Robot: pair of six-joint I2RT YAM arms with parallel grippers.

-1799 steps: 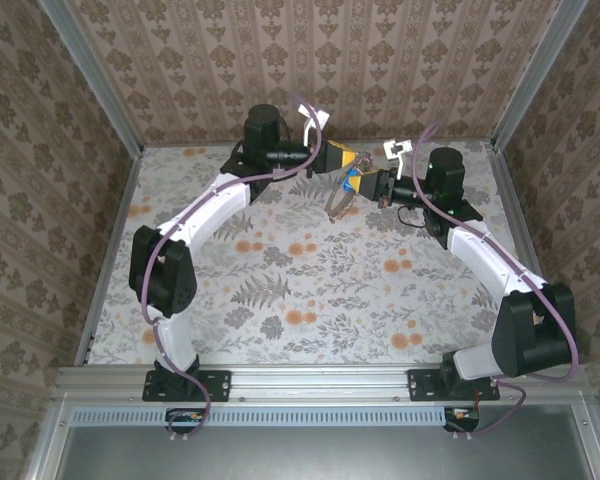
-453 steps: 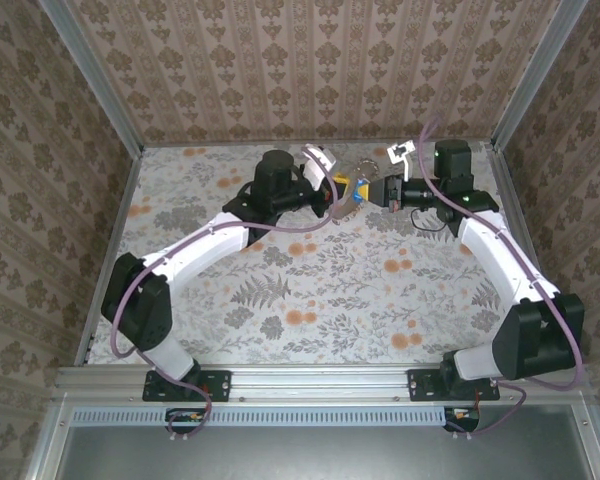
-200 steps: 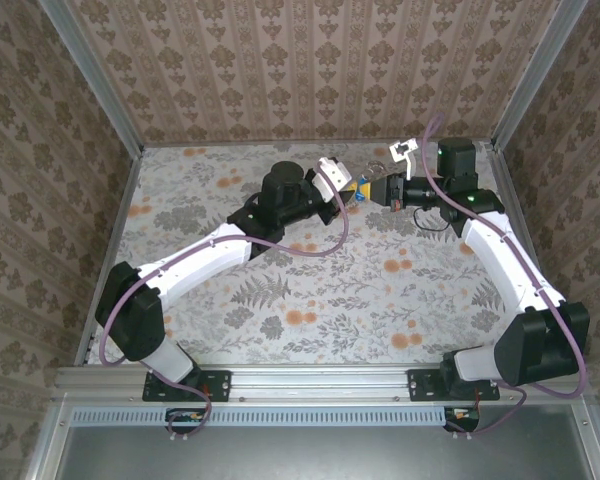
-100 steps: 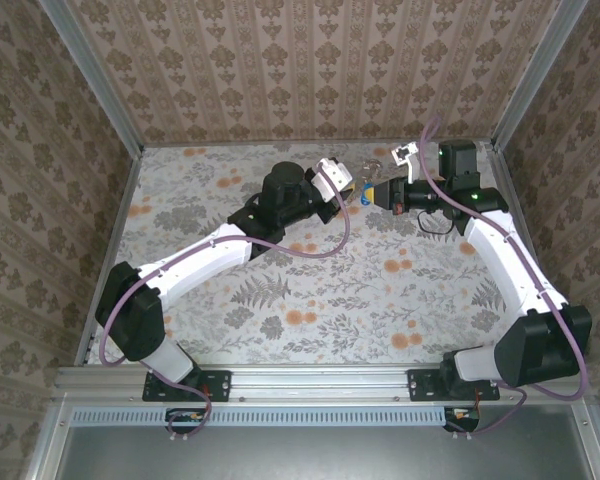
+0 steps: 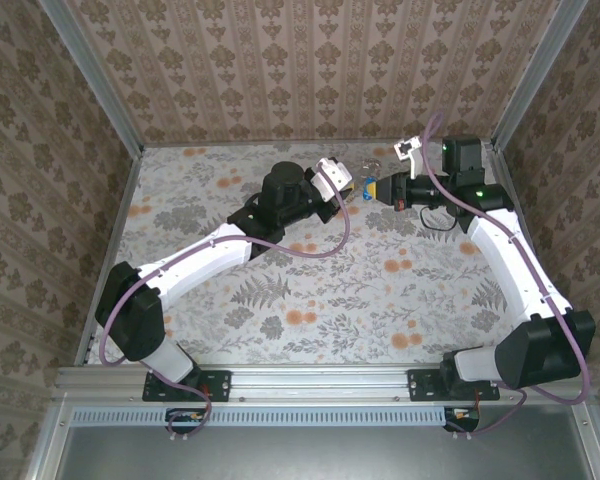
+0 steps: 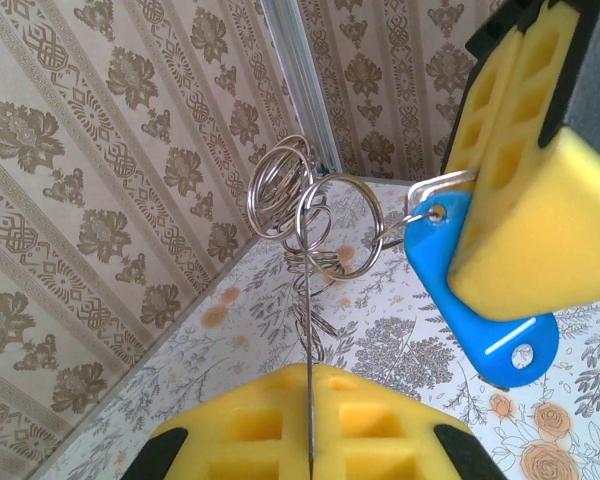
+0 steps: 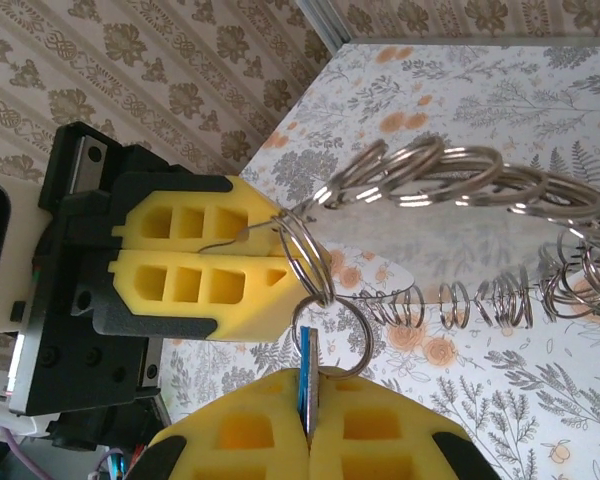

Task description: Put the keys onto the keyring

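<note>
1. Left end effector (image 5: 343, 187): sits upper centre in the top view, above the far part of the floral-patterned counter (image 5: 310, 290). Its yellow foam pads (image 6: 380, 420) are pressed together with no gap. A thin wire of the keyring runs straight into the seam between them, so it is clamped on the keyring.
2. Keyring (image 6: 338, 222), a thin silver metal split ring joined to a chain of further linked metal rings: held clear of the counter, at the centre of the left wrist view. In the right wrist view the chain (image 7: 460, 175) arches from the centre of the frame to the right edge.
3. Key (image 6: 485, 325), small with a bright blue plastic head: right of centre in the left wrist view, just beside the keyring. A wire loop passes through the small hole at the head's upper corner.
4. Right end effector (image 7: 308, 385): just right of the left one in the top view, the two tips nearly meeting. It is closed on the key, whose head shows edge-on as a blue strip in the seam.
</note>
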